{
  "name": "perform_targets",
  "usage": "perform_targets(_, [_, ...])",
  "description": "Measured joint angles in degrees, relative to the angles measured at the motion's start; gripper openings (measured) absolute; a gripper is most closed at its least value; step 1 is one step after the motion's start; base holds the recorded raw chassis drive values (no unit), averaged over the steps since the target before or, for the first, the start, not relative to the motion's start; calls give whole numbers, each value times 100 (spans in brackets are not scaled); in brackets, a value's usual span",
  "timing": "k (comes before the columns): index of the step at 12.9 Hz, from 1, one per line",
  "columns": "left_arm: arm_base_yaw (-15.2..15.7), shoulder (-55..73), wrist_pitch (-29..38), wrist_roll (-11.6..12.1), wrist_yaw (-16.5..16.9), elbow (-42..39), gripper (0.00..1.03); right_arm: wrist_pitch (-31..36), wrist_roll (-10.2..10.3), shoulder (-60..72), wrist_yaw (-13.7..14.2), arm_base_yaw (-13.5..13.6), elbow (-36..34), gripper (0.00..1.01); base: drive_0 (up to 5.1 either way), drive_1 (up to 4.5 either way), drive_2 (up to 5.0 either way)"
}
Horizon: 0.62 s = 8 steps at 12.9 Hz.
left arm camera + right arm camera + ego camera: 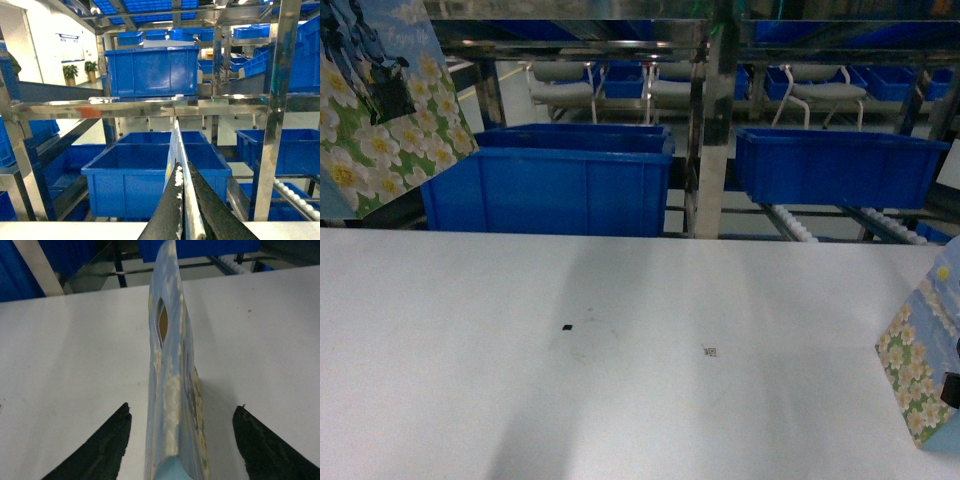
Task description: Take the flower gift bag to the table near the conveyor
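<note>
Two flower gift bags were in view at this moment. One bag (375, 110) hung in the air at the upper left of the head view, tilted, well above the table (620, 340) and in front of the blue bins; the left wrist view showed its thin upper edge (179, 170) pinched between the two dark fingers of the left gripper (186, 200), which was clamped on that bag. A second bag (925, 370) stood on the table at the right edge of the head view; in the right wrist view it rose edge-on (172, 390) between the fingers of the right gripper (180, 440), whose jaws stood wide apart on either side without touching it, so that hand was released. Behind the table ran the conveyor (800, 228), its white rollers showing under the right blue bin (835, 165), with a larger blue bin (555, 185) to the left and the steel rack frame (705, 120) between them. Judged from these positions, the task appeared part done: the right-hand bag seemed already set down on the table near the conveyor, while the left-hand bag was lifted but not yet lowered, so placing and releasing it appeared to be what was left. Small dark specks (567, 327) marked the bare middle of the tabletop.
</note>
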Motion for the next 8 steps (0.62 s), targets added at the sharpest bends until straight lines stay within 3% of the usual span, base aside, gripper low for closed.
perform_targets(2, [0,0,0,0,0,0,2,4,-9,-662,262,74,-219,80,0,0,0])
perform_targets(3, [0,0,2,0,2,0,2,24,-168,-1038,476,192,-308,93,0,0,0])
perform_targets(4, [0,0,-2,0,2,0,2,22,-518,-1449,723,304,-444,100,0,0,0])
perform_targets(6, [0,0,0,0,0,0,2,9,-1021,-2459,1279,297,-791,98,0,0,0])
perform_targets(7, [0,0,0,0,2,0,2,13,-1134,-3211,1427,297,-1058,98,0,0,0])
perform_targets(8, [0,0,0,0,2,0,2,-444,-1217,-4118,1602,348,-1325,98,0,0,0])
